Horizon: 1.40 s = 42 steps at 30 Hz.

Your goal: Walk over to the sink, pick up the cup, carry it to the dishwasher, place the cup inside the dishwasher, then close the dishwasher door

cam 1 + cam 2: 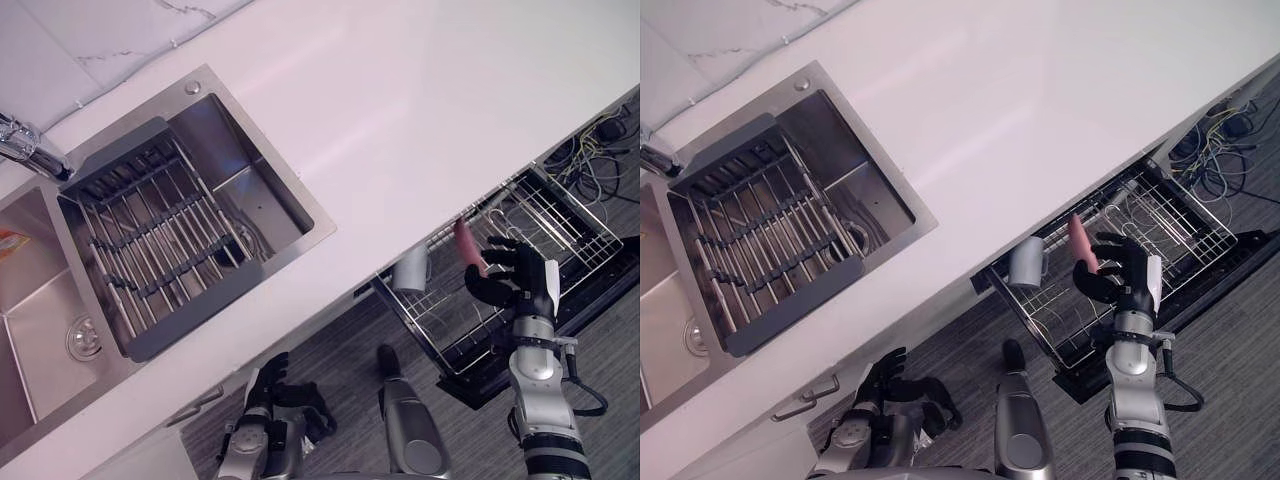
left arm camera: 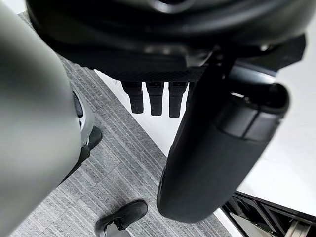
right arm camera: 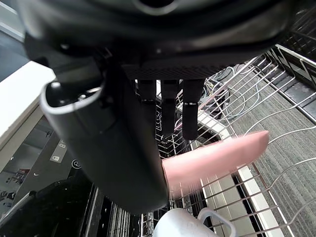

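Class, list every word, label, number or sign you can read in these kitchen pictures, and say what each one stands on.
Nothing reads clearly enough to quote.
orange patch in the left sink basin: perhaps a label, too blurred to read.
white symbols on the dark dishwasher panel: too small to read.
cup in the rack: no print that I can make out.

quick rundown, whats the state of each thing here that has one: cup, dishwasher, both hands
white cup with a handle: set in the rack's corner, no hand on it
wire dishwasher rack: pulled out from under the counter
dark dishwasher door: open, folded down
right hand: open, above the rack, holding nothing
left hand: open, hanging low, holding nothing
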Available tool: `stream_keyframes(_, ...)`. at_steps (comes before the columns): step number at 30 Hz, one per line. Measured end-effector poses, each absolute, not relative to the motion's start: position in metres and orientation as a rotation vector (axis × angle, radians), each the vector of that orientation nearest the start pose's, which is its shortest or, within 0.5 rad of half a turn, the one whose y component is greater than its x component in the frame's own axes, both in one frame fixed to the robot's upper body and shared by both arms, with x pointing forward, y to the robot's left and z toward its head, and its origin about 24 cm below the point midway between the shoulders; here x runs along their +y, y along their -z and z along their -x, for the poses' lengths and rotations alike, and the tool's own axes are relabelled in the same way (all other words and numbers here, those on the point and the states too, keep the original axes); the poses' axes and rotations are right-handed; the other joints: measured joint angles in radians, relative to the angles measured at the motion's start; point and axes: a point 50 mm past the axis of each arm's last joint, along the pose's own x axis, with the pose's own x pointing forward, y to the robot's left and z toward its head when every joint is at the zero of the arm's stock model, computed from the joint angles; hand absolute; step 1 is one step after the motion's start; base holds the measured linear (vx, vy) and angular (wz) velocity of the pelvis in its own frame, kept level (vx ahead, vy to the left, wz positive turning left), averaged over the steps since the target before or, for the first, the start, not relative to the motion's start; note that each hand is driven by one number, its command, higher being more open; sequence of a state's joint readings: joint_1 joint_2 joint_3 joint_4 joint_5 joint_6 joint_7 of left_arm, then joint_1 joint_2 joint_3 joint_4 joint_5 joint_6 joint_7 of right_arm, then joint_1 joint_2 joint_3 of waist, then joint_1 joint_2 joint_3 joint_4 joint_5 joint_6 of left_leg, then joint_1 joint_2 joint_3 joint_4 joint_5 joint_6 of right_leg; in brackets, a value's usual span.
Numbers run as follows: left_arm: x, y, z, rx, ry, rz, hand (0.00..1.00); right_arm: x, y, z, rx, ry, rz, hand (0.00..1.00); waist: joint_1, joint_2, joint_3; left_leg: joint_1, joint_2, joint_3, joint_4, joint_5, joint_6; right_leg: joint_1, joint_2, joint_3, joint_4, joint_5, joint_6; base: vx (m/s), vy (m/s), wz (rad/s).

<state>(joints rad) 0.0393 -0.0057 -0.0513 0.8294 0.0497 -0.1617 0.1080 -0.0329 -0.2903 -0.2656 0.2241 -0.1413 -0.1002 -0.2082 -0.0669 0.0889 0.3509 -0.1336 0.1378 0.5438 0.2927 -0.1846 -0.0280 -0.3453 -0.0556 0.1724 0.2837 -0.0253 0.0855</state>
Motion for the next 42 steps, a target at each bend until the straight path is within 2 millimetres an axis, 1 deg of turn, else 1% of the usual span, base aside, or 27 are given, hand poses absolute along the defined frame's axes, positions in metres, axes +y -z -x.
stream_keyframes(4,0.144,0.122,-0.168,0.697,-0.036,-0.09,0.9,-0.282,-0.041,-0.242,0.028,0.478,0.412,0.9,0.0,-0.001,0.007,-0.005,0.0,0.004,0.009,-0.005,0.003,-0.005,-0.001,0.005,0.005,0.0,0.001,-0.01,0.009,-0.02)
stream_keyframes(7,0.144,0.122,-0.169,0.695,-0.036,-0.089,0.9,-0.279,-0.046,-0.24,-0.002,0.483,0.398,0.9,0.0,-0.002,0.007,-0.005,0.002,0.005,0.011,-0.006,0.003,-0.005,0.0,0.005,0.005,0.0,0.001,0.0,0.0,0.0)
stream_keyframes(10,0.144,0.121,-0.17,0.69,-0.04,-0.086,0.9,-0.273,-0.059,-0.232,-0.07,0.483,0.393,0.9,0.002,-0.005,0.009,-0.006,0.009,0.007,0.022,-0.012,0.001,-0.004,0.004,0.005,0.007,0.0,0.001,0.0,-0.001,-0.02)
stream_keyframes(11,0.144,0.121,-0.17,0.689,-0.04,-0.085,0.9,-0.271,-0.066,-0.227,-0.107,0.492,0.365,0.9,0.002,-0.008,0.011,-0.006,0.017,0.011,0.035,-0.02,0.0,0.0,0.009,0.005,0.008,0.0,0.001,0.0,0.0,-0.05)
stream_keyframes(12,0.143,0.121,-0.17,0.69,-0.04,-0.085,0.9,-0.27,-0.069,-0.225,-0.122,0.5,0.354,0.9,0.002,-0.008,0.011,-0.005,0.02,0.011,0.04,-0.024,0.0,0.001,0.01,0.005,0.008,0.0,0.001,0.0,0.005,-0.07)
stream_keyframes(13,0.143,0.121,-0.17,0.69,-0.041,-0.082,0.9,-0.27,-0.076,-0.215,-0.154,0.525,0.339,0.9,0.001,-0.01,0.012,-0.005,0.027,0.013,0.052,-0.032,0.0,0.005,0.014,0.005,0.008,-0.001,0.001,0.0,0.006,-0.05)
stream_keyframes(15,0.143,0.121,-0.17,0.689,-0.045,-0.081,0.9,-0.271,-0.082,-0.205,-0.183,0.558,0.334,0.9,-0.001,-0.017,0.016,-0.002,0.033,0.014,0.062,-0.039,0.0,0.012,0.017,0.006,0.009,-0.004,0.001,0.01,0.004,-0.05)
stream_keyframes(17,0.146,0.121,-0.17,0.693,-0.061,-0.073,0.9,-0.276,-0.083,-0.189,-0.187,0.609,0.336,0.9,-0.002,-0.031,0.018,0.004,0.04,0.017,0.073,-0.048,-0.004,0.019,0.022,0.005,0.012,-0.01,0.0,0.0,0.0,-0.02)
stream_keyframes(18,0.147,0.121,-0.17,0.693,-0.069,-0.071,0.9,-0.282,-0.082,-0.174,-0.179,0.652,0.347,0.9,-0.004,-0.042,0.015,0.006,0.045,0.018,0.081,-0.051,-0.004,0.021,0.024,0.003,0.017,-0.014,-0.001,0.0,0.0,0.0)
stream_keyframes(19,0.148,0.121,-0.17,0.695,-0.075,-0.067,0.9,-0.284,-0.081,-0.168,-0.172,0.668,0.349,0.9,-0.006,-0.046,0.013,0.007,0.048,0.02,0.085,-0.053,-0.005,0.024,0.026,0.002,0.017,-0.015,-0.001,0.04,-0.004,0.0)
stream_keyframes(21,0.151,0.122,-0.169,0.701,-0.095,-0.058,0.9,-0.29,-0.074,-0.15,-0.127,0.718,0.349,0.9,-0.009,-0.059,0.008,0.022,0.062,0.032,0.1,-0.061,-0.01,0.038,0.033,0.0,0.019,-0.016,-0.003,0.04,-0.003,-0.09)
stream_keyframes(22,0.152,0.122,-0.169,0.705,-0.097,-0.06,0.9,-0.292,-0.067,-0.14,-0.095,0.738,0.32,0.9,-0.011,-0.064,0.006,0.037,0.068,0.037,0.104,-0.071,-0.014,0.051,0.038,0.0,0.02,-0.02,-0.004,0.03,0.0,-0.13)
stream_keyframes(23,0.152,0.123,-0.168,0.707,-0.099,-0.061,0.9,-0.292,-0.062,-0.135,-0.073,0.747,0.31,0.9,-0.015,-0.068,0.004,0.043,0.07,0.039,0.108,-0.073,-0.014,0.056,0.04,0.0,0.022,-0.022,-0.004,0.02,0.001,-0.11)
stream_keyframes(25,0.157,0.124,-0.164,0.72,-0.118,-0.057,0.9,-0.293,-0.035,-0.12,0.042,0.764,0.211,0.9,-0.036,-0.09,-0.012,0.062,0.072,0.042,0.112,-0.086,-0.017,0.065,0.041,0.001,0.04,-0.041,-0.003,0.02,0.005,-0.06)
stream_keyframes(26,0.157,0.125,-0.164,0.723,-0.12,-0.056,0.9,-0.294,-0.026,-0.115,0.082,0.773,0.185,0.9,-0.038,-0.095,-0.017,0.066,0.072,0.045,0.114,-0.089,-0.017,0.066,0.041,0.003,0.045,-0.045,-0.003,0.02,0.008,-0.05)
stream_keyframes(28,0.158,0.126,-0.163,0.73,-0.125,-0.055,0.9,-0.299,0.011,-0.094,0.239,0.83,0.076,0.9,-0.047,-0.106,-0.031,0.072,0.073,0.047,0.127,-0.101,-0.017,0.066,0.041,0.005,0.06,-0.059,0.0,0.01,0.016,-0.04)
stream_keyframes(29,0.158,0.126,-0.163,0.731,-0.125,-0.055,0.9,-0.3,0.02,-0.089,0.273,0.846,0.036,0.9,-0.047,-0.107,-0.032,0.075,0.073,0.048,0.129,-0.104,-0.017,0.066,0.041,0.006,0.066,-0.063,0.0,0.01,0.027,-0.05)
stream_keyframes(30,0.159,0.126,-0.162,0.735,-0.125,-0.055,0.9,-0.301,0.036,-0.078,0.339,0.875,-0.03,0.9,-0.049,-0.107,-0.034,0.08,0.072,0.051,0.133,-0.108,-0.016,0.066,0.04,0.009,0.077,-0.069,0.001,0.01,0.016,-0.05)
stream_keyframes(31,0.159,0.126,-0.161,0.736,-0.126,-0.056,0.9,-0.301,0.044,-0.074,0.369,0.886,-0.062,0.9,-0.05,-0.107,-0.034,0.083,0.07,0.054,0.133,-0.109,-0.016,0.065,0.039,0.011,0.082,-0.072,0.002,0.01,0.032,-0.09)
stream_keyframes(33,0.162,0.127,-0.159,0.746,-0.133,-0.062,0.9,-0.296,0.064,-0.065,0.434,0.916,-0.194,0.9,-0.059,-0.106,-0.034,0.093,0.07,0.067,0.138,-0.116,-0.017,0.061,0.04,0.019,0.102,-0.078,0.002,0.01,0.025,-0.16)
stream_keyframes(34,0.163,0.127,-0.159,0.747,-0.134,-0.062,0.9,-0.295,0.069,-0.063,0.446,0.923,-0.225,0.9,-0.059,-0.106,-0.034,0.095,0.07,0.071,0.139,-0.117,-0.017,0.06,0.04,0.02,0.105,-0.079,0.002,0.0,0.019,-0.18)
stream_keyframes(35,0.164,0.127,-0.159,0.746,-0.135,-0.065,0.9,-0.292,0.077,-0.062,0.459,0.937,-0.3,0.9,-0.059,-0.106,-0.034,0.093,0.068,0.077,0.143,-0.12,-0.016,0.051,0.039,0.02,0.116,-0.081,0.003,-0.01,0.014,-0.13)
stream_keyframes(37,0.163,0.127,-0.159,0.747,-0.134,-0.061,0.9,-0.288,0.084,-0.067,0.455,0.946,-0.382,0.9,-0.06,-0.105,-0.034,0.089,0.062,0.084,0.144,-0.122,-0.014,0.037,0.034,0.026,0.127,-0.085,0.007,-0.03,0.016,-0.09)
stream_keyframes(38,0.162,0.127,-0.159,0.747,-0.132,-0.058,0.9,-0.285,0.088,-0.073,0.444,0.951,-0.453,0.9,-0.06,-0.104,-0.034,0.086,0.055,0.084,0.144,-0.123,-0.012,0.029,0.029,0.027,0.137,-0.089,0.008,-0.03,0.017,-0.01)
stream_keyframes(41,0.16,0.128,-0.159,0.748,-0.133,-0.047,0.9,-0.282,0.089,-0.089,0.394,0.949,-0.558,0.9,-0.06,-0.097,-0.03,0.077,0.048,0.081,0.145,-0.124,-0.008,0.021,0.021,0.026,0.14,-0.09,0.008,-0.03,0.02,0.05)
stream_keyframes(42,0.159,0.128,-0.159,0.747,-0.134,-0.039,0.9,-0.281,0.086,-0.103,0.348,0.939,-0.609,0.9,-0.06,-0.092,-0.027,0.067,0.041,0.078,0.144,-0.123,-0.004,0.01,0.013,0.025,0.145,-0.09,0.01,-0.03,0.029,0.12)
